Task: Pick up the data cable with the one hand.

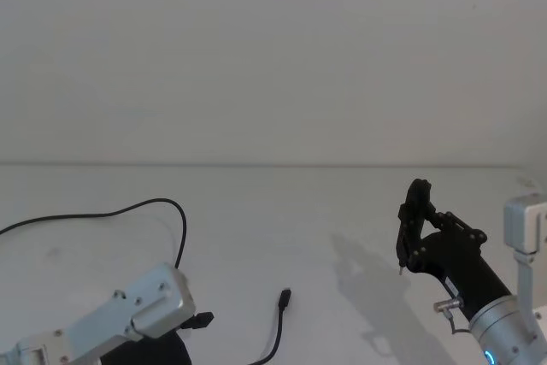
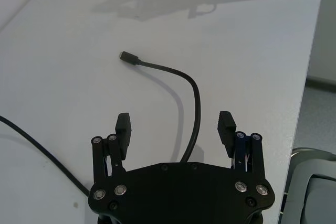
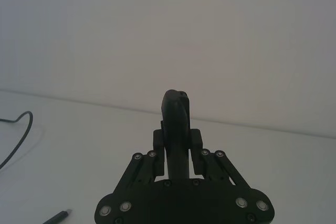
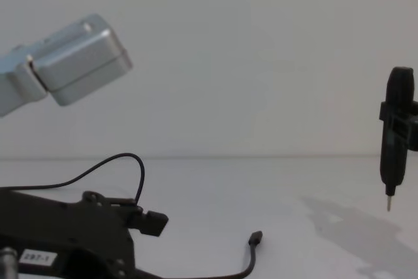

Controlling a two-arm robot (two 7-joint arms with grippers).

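You are at the approach. Your left gripper (image 2: 175, 127) hangs low over the table (image 2: 252, 51), jaws spread wide and empty, and the data cable (image 2: 195, 90) runs untouched between its fingers (image 2: 123, 128). In the head view the cable's plug (image 1: 285, 298) lies at 3 o'clock from that gripper. Next, I judge, you lower and close on the cord. The right gripper (image 3: 177, 141), parked at 4 o'clock, clamps a pin-tipped tool (image 3: 176, 109). The white label (image 4: 36, 257) reads 297-1.

Left tool (image 2: 175, 121) spread wide, low; right tool (image 3: 177, 141) raised, clamped.
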